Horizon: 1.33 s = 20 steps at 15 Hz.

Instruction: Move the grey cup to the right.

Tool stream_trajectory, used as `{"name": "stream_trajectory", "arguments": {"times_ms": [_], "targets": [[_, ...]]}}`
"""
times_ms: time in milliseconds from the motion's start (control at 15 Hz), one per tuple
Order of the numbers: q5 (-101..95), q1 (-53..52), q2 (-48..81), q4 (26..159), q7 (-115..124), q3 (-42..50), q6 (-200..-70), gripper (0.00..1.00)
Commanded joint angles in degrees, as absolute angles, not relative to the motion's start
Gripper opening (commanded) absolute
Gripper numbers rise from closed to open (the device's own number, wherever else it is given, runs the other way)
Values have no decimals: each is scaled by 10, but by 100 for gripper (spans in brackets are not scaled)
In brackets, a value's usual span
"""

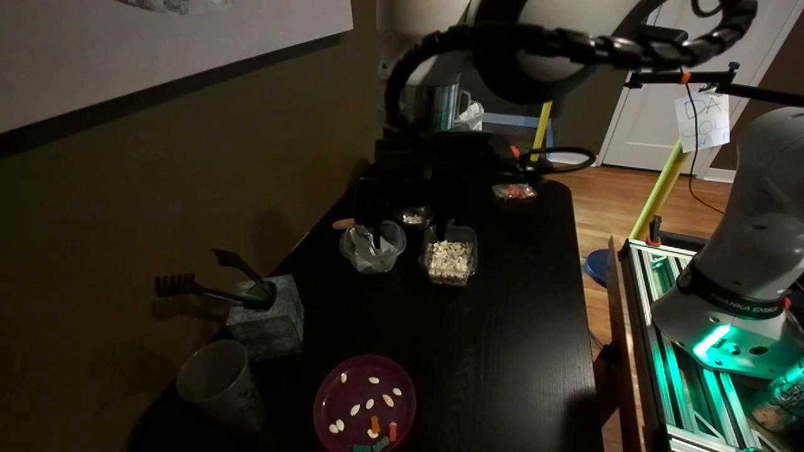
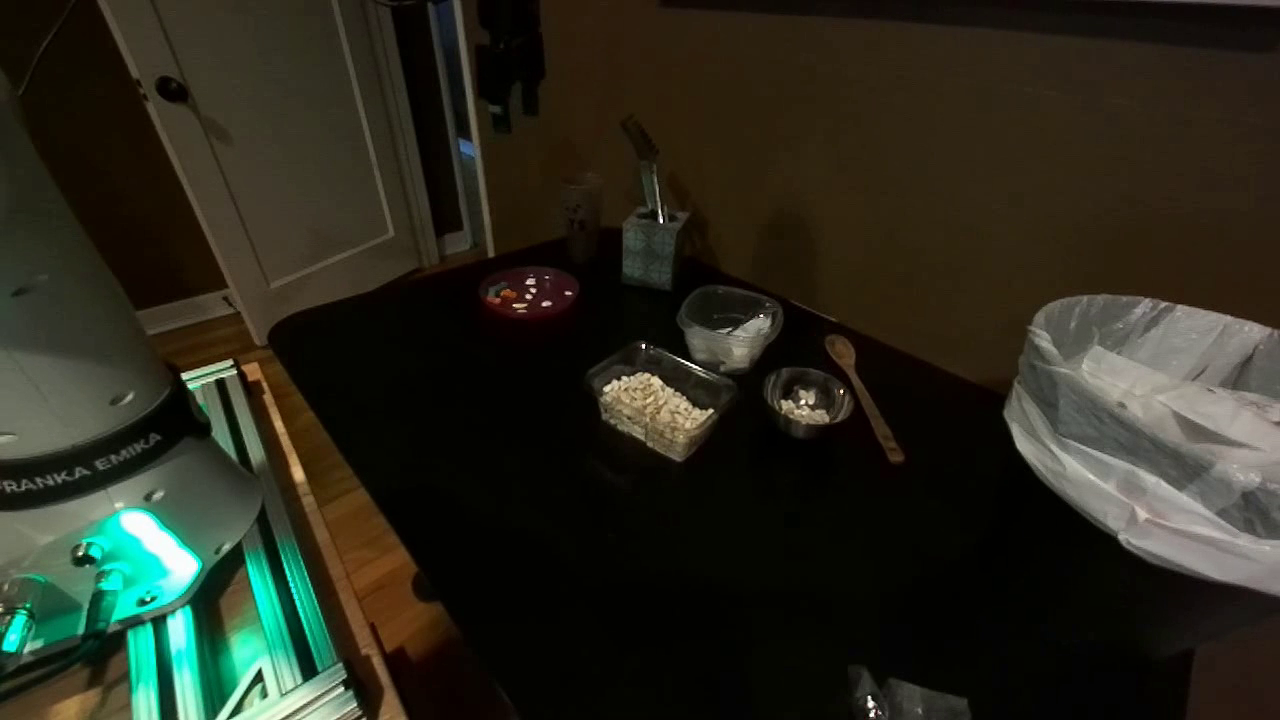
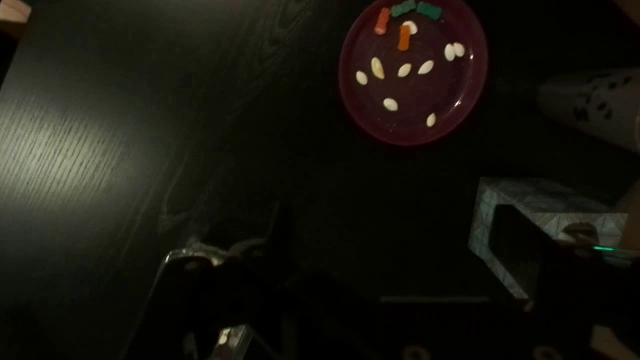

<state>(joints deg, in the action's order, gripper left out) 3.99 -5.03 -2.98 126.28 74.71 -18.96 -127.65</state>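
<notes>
The grey cup (image 1: 220, 386) is a dull, slightly translucent tumbler with no handle and some dark marks. It stands upright at the table's end near the wall, beside the patterned box, in an exterior view. It also shows dimly at the far end in an exterior view (image 2: 580, 218), and in the wrist view (image 3: 595, 107) it is cut by the right edge. My gripper (image 1: 411, 238) is above the table, apart from the cup, and overlaps the clear tubs in that exterior view. In the wrist view the gripper (image 3: 392, 217) has its fingers wide apart with nothing between them.
A patterned box (image 1: 267, 320) with dark utensils stands beside the cup. A purple plate (image 1: 402, 376) holds white seeds and gummies. A round tub (image 2: 730, 355), a rectangular tub (image 2: 650, 415), a small bowl (image 2: 805, 425), a wooden spoon (image 2: 865, 400) and a white-lined bin (image 2: 1080, 460) are farther along.
</notes>
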Motion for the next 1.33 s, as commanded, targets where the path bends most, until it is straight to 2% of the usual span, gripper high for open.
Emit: {"name": "stream_trajectory", "arguments": {"times_ms": [0,467,867,1267], "targets": [[39,-88,-8,1247,771,-169,-1278,100],[60,-100,32,1213,830,-150,-1307,100],[15,-140,161,1094,898,-139,-1362,100],[21,-178,308,924,832,-117,-1300,100]]}}
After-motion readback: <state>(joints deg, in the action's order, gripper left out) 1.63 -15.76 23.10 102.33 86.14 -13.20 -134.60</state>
